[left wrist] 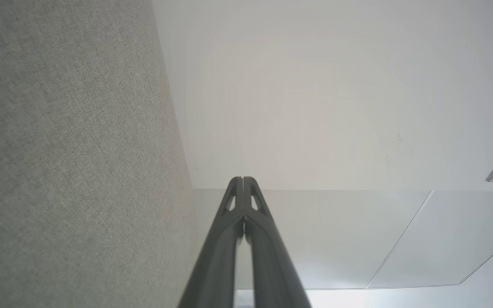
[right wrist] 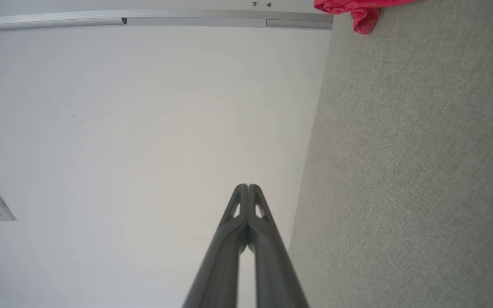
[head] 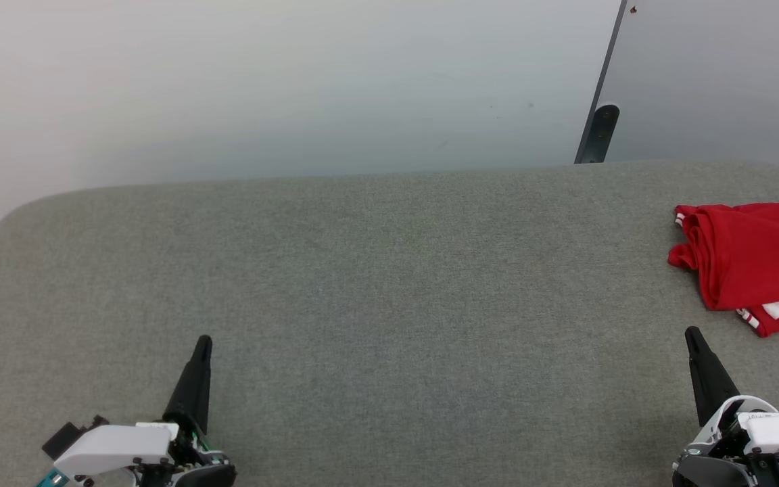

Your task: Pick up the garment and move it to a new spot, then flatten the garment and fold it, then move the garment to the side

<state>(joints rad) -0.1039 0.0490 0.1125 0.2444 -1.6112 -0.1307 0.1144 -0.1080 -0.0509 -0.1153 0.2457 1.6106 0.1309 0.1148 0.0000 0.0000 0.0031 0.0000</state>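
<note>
Garment (head: 748,260) just beyond right end effector (head: 692,334)

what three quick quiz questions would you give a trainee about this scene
1. True or false: the left end effector is gripping the red jersey T-shirt.
2. Where does the T-shirt lie on the grey fabric-covered table, seen from the head view? A) at the left edge B) in the centre C) at the right edge
3. Fill in: the right end effector is ___ (open or shut).

Key: 1 false, it is shut on nothing and far from the shirt; 2 C; 3 shut.
</note>
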